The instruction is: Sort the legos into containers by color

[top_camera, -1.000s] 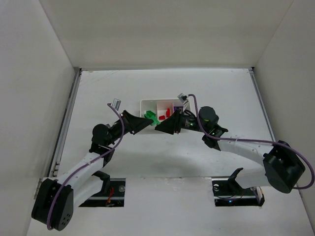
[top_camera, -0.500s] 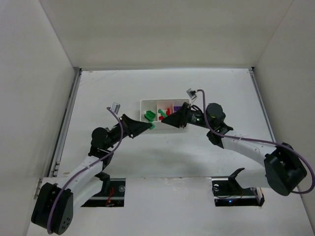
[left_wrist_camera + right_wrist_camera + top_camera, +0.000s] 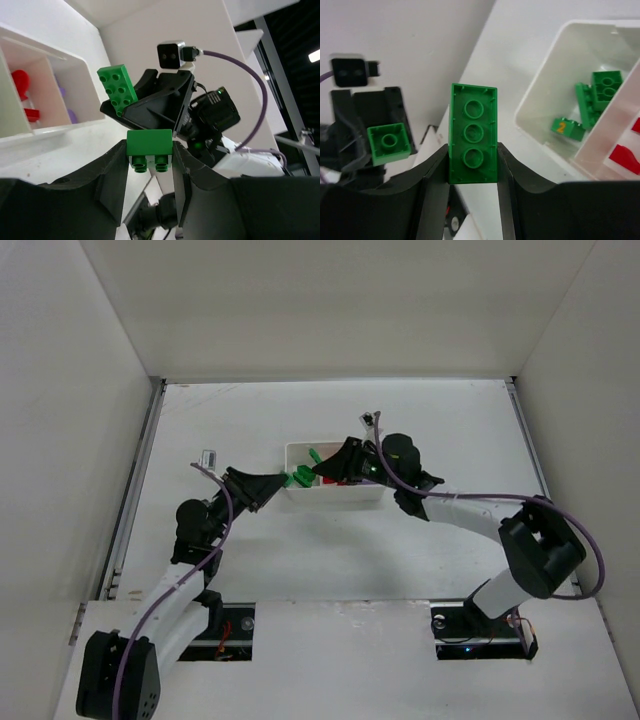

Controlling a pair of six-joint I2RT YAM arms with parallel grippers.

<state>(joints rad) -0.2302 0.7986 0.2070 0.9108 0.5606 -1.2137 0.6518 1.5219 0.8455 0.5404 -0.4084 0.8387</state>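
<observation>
Left tool (image 3: 286, 481) and right tool (image 3: 322, 468) face tip-to-tip, seemingly over tray (image 3: 335, 497), pinching legos (image 3: 473, 134).

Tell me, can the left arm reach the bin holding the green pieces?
Probably yes: the left gripper, gripping a small green brick, sits beside that open-topped compartment. The right gripper, holding a long green brick, hovers close and might crowd it.

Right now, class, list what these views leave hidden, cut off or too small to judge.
Top view: the right gripper covers much of the tray; its contents cannot be counted.
Right wrist view: the red pieces are cut by the frame edge; nothing purple shows.
Left wrist view: the purple pieces are blurred and partly hidden by the tray wall.
</observation>
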